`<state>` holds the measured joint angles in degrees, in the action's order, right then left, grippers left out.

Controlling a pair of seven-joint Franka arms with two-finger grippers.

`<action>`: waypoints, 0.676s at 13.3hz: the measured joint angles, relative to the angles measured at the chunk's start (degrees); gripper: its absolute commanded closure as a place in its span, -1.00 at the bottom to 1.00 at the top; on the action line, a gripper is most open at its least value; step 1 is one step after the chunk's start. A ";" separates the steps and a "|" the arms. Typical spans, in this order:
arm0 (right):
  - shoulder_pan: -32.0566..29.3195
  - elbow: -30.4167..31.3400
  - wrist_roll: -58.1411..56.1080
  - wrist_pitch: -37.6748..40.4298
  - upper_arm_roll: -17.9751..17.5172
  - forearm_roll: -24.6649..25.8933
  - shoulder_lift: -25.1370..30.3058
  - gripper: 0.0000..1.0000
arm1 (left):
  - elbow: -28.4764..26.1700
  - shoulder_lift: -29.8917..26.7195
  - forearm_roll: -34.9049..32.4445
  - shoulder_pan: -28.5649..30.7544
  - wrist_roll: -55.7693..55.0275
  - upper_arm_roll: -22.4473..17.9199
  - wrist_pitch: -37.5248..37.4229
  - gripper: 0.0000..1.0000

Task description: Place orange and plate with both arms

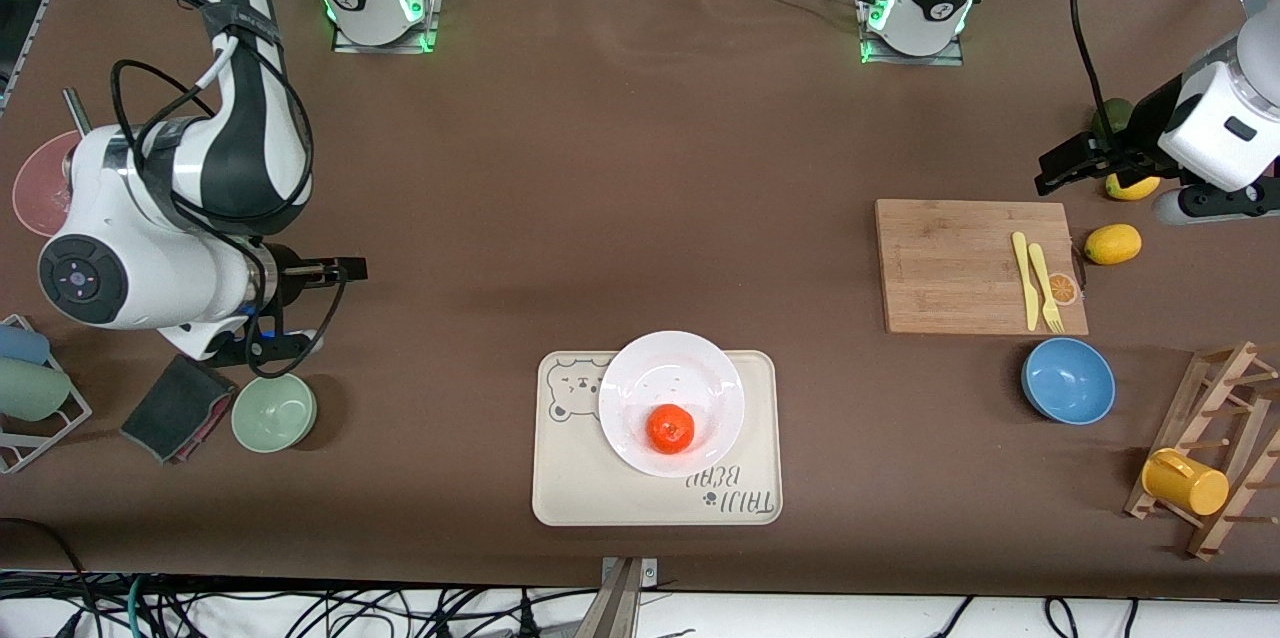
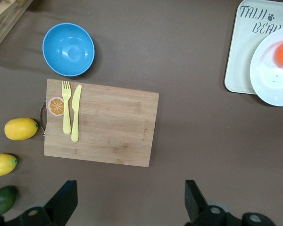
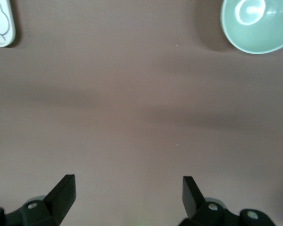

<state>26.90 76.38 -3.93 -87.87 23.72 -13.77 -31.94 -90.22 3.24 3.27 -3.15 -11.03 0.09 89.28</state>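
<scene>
— Orange (image 1: 670, 428) placement first: where does it sit?

— It rests on the plate (image 1: 640, 380), on the part of the plate nearer the front camera. The white plate in turn lies on the cream bear-printed tray (image 1: 570, 478), which sits on the brown surface (image 1: 620, 178) near the front edge, about midway between the two arms' ends.

— And the left end effector (image 1: 1068, 161)?

— It hangs released, fingers spread wide with nothing between them, over the surface at the left arm's end, close to the lemons (image 1: 1113, 243) and a dark green fruit (image 1: 1110, 116). The left wrist view shows the bamboo cutting board (image 2: 104, 125) below it, carrying a yellow fork (image 2: 66, 107) and yellow knife (image 2: 76, 113) side by side, beside an orange-slice sticker (image 2: 56, 106). A blue bowl (image 1: 1068, 380) stands just nearer the front camera than the board.

— The right end effector (image 1: 335, 269)?

— Also released and empty, over bare surface at the right arm's end, well apart from the tray. A green bowl (image 1: 274, 412) lies nearby, nearer the front camera, with a dark folded cloth (image 1: 178, 408) beside it.

— Anything else at the edges?

— A yellow mug (image 1: 1184, 482) hangs on a wooden rack (image 1: 1215, 438) at the left arm's end.
</scene>
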 measured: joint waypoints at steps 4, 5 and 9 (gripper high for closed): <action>0.09 0.11 0.95 3.07 0.38 3.86 3.67 -1.00 | 0.01 0.01 0.00 0.00 0.00 0.00 0.00 -1.00; 0.08 0.49 1.00 3.16 0.39 4.50 4.79 -1.00 | 0.01 0.01 0.00 0.00 0.00 0.00 0.00 -1.00; -4.09 3.48 1.12 3.50 -2.16 7.04 11.91 -1.00 | 0.02 0.02 0.00 0.02 0.00 -0.02 0.00 -1.00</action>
<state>22.81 79.86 -2.81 -84.37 21.56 -6.73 -20.03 -90.19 3.26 3.27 -3.13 -11.03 0.08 89.28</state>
